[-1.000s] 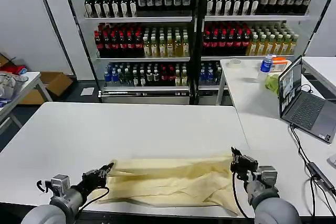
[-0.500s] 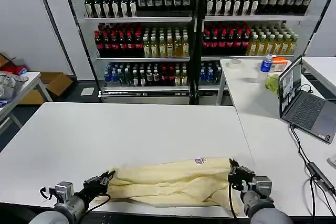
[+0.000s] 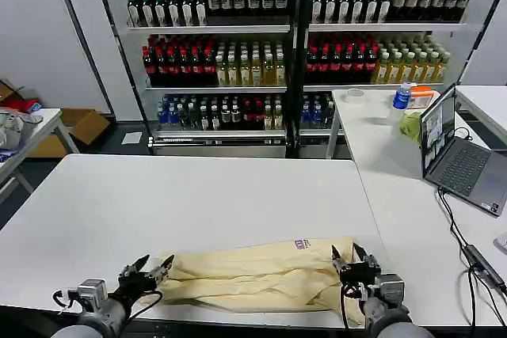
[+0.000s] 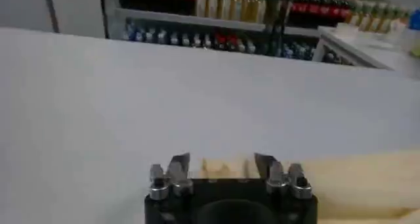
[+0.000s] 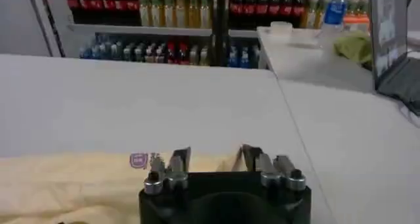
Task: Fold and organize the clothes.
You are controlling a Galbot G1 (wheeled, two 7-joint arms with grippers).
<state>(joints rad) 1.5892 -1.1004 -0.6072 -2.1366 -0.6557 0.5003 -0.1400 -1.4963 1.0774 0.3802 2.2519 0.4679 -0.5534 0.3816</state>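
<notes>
Cream-yellow T-shirt [image 3: 257, 279] lies bunched in a long, wrinkled horizontal band along the near edge of the white table [image 3: 182, 195]. Small printed logo [image 3: 302, 244] faces up on its far edge, right of centre.

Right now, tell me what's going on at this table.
The robot is folding a pale yellow T-shirt, which lies bunched in a long band along the near edge of the white table, printed logo up. The left gripper sits open at the shirt's left end and the right gripper open at its right end. Neither is gripping the fabric.
</notes>
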